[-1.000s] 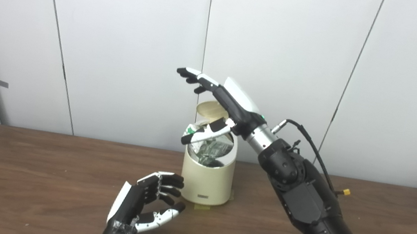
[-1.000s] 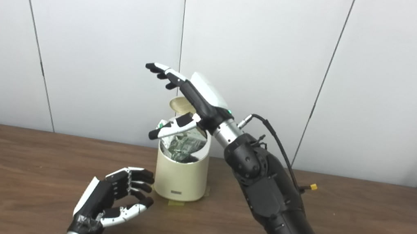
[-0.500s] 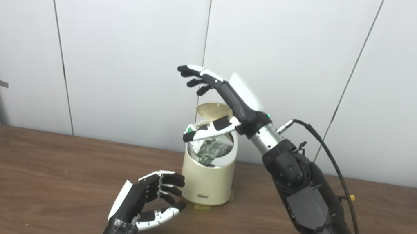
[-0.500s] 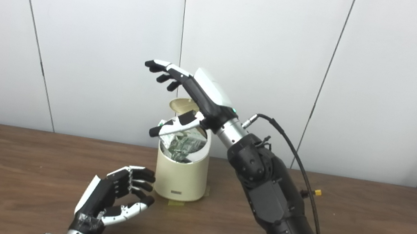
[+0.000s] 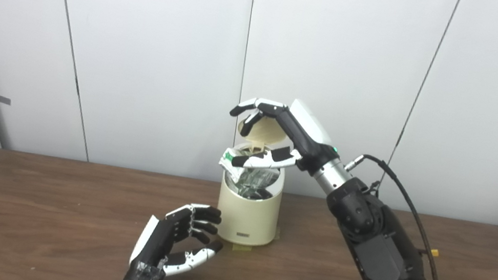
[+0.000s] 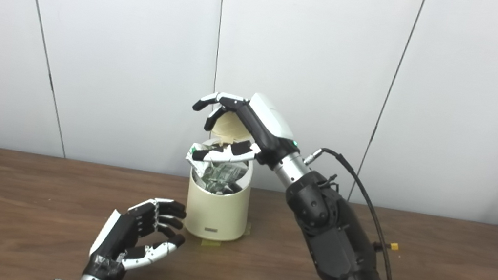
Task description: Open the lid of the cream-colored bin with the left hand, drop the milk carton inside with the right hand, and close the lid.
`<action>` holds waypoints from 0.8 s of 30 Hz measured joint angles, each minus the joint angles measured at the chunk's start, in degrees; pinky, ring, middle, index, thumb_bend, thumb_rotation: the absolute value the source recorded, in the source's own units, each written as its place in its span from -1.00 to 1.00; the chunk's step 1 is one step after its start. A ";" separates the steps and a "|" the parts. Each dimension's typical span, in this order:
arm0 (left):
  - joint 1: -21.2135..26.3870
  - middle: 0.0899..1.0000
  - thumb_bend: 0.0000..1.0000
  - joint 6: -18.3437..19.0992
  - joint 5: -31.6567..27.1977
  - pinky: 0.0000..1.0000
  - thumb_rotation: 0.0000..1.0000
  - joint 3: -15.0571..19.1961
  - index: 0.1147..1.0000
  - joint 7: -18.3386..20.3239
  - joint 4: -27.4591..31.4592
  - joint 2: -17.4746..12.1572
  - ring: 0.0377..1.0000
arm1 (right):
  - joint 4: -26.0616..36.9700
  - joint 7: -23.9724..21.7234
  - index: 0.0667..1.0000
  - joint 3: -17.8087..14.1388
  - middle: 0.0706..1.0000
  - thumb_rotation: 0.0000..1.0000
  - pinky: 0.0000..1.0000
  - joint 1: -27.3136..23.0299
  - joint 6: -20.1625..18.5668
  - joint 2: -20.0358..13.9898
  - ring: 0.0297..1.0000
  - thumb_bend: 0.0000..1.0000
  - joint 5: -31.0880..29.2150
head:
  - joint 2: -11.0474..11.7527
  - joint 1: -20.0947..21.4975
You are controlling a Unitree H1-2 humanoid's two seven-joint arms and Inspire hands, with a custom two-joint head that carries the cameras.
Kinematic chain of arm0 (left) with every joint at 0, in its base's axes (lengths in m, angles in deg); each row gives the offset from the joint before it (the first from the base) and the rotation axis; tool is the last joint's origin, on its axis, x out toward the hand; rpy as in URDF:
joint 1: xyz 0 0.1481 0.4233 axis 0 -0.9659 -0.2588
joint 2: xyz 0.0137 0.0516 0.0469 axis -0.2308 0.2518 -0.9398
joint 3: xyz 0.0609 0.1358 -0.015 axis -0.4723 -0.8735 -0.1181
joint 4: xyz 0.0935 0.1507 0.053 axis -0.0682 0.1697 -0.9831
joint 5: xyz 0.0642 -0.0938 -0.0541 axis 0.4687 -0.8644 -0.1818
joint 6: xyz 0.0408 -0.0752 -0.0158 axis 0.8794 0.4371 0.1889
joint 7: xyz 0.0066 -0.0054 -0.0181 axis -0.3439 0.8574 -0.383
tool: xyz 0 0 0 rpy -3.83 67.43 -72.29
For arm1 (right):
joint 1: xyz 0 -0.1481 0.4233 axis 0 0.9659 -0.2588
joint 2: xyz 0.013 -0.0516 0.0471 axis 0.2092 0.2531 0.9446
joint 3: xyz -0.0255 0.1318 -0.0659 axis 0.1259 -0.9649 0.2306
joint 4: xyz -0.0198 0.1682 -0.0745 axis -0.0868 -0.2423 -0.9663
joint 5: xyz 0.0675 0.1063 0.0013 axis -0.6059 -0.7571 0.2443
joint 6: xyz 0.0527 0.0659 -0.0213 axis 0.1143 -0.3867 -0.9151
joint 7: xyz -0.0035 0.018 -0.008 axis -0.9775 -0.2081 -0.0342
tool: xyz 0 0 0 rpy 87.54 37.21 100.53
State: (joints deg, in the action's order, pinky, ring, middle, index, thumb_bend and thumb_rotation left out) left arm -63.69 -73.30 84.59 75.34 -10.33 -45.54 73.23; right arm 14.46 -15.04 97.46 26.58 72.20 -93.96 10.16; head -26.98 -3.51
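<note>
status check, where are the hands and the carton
Left hand open, low on the table, off the bin. Right hand open over the raised lid. Milk carton in the bin mouth, poking above the rim.

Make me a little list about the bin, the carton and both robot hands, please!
bin: cream, stands on the table
lid: open, tilted up at the back
carton: crumpled, in the bin's mouth, one corner sticking up over the rim
right hand: above the bin, fingers curled at the lid's top edge, holds nothing
left hand: low by the table in front-left of the bin, holds nothing
</note>
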 measured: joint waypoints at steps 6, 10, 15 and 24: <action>0.00 0.27 0.11 0.07 0.04 0.08 -1.00 0.00 0.23 -0.03 0.00 0.05 0.21 | -0.07 -0.46 0.29 -0.23 -0.07 -0.24 0.45 0.91 1.13 -0.47 0.22 0.18 -0.66 | -0.26 -0.18; 0.00 0.28 0.10 0.06 0.09 0.10 -1.00 -0.08 0.23 -0.02 -0.01 0.04 0.22 | -0.88 -0.51 0.29 -0.20 -0.06 -0.27 0.35 0.91 1.49 -1.01 0.20 0.18 -0.86 | -0.26 -0.18; -0.03 0.27 0.09 0.06 0.13 0.09 -1.00 -0.12 0.22 -0.02 0.06 0.04 0.21 | -2.32 -0.54 0.28 -0.10 -0.07 -0.26 0.34 1.95 1.30 -1.82 0.22 0.20 -0.34 | -0.70 -0.44; -0.05 0.27 0.09 0.10 0.12 0.10 -1.00 -0.16 0.23 0.00 0.05 0.02 0.21 | -2.12 2.55 0.22 6.94 -0.01 -0.33 0.10 2.47 1.66 -5.16 0.17 0.24 4.45 | -0.79 -0.70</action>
State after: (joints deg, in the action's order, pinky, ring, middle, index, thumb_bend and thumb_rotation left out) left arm -63.73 -73.21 84.71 75.18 -10.33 -45.49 73.26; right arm 12.34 -12.49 104.40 29.06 73.86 -99.12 14.61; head -27.77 -4.22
